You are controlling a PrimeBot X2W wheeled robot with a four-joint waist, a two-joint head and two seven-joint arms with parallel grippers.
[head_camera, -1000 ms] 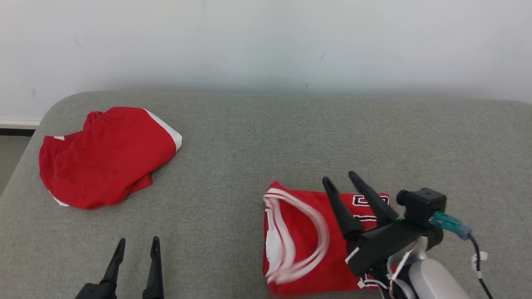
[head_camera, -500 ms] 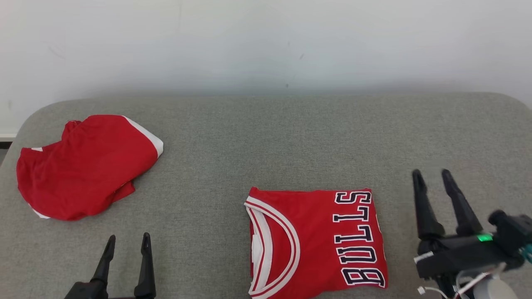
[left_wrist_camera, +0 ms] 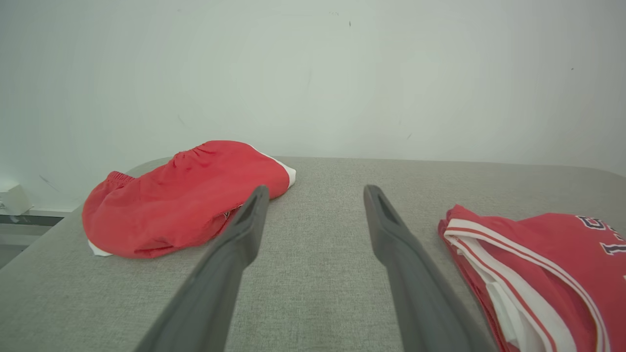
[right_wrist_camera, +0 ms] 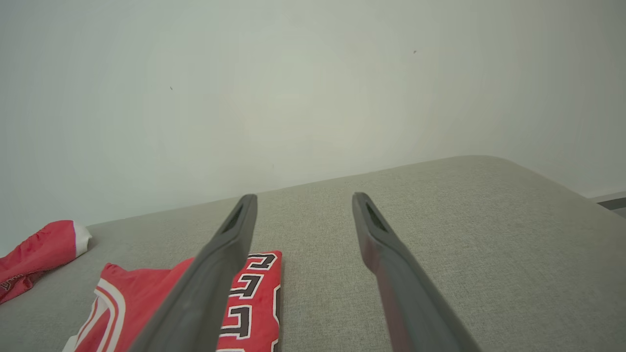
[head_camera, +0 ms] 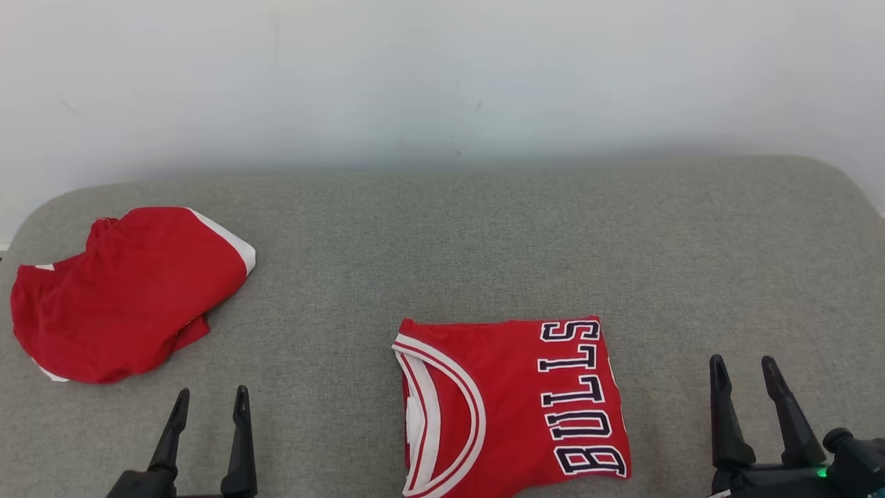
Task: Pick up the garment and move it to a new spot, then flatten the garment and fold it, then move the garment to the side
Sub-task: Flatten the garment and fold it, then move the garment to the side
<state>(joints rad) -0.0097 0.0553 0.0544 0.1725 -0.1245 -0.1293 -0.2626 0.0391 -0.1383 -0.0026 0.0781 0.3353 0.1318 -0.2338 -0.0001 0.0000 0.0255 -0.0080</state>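
The folded jersey (head_camera: 511, 408) lies on the bench (head_camera: 484, 235) between the claws, its lower edge cut off. Lettering reads "BULLS" (sideways). The left claw (head_camera: 212, 391) and right claw (head_camera: 741, 360) stand apart, empty.

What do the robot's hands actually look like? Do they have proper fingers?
The left gripper and right gripper each have two long, dark, matte fingers that taper to narrow tips, more like tongs than a hand. There is a small slot near each tip. The right gripper's base is a black block with a tiny green light.
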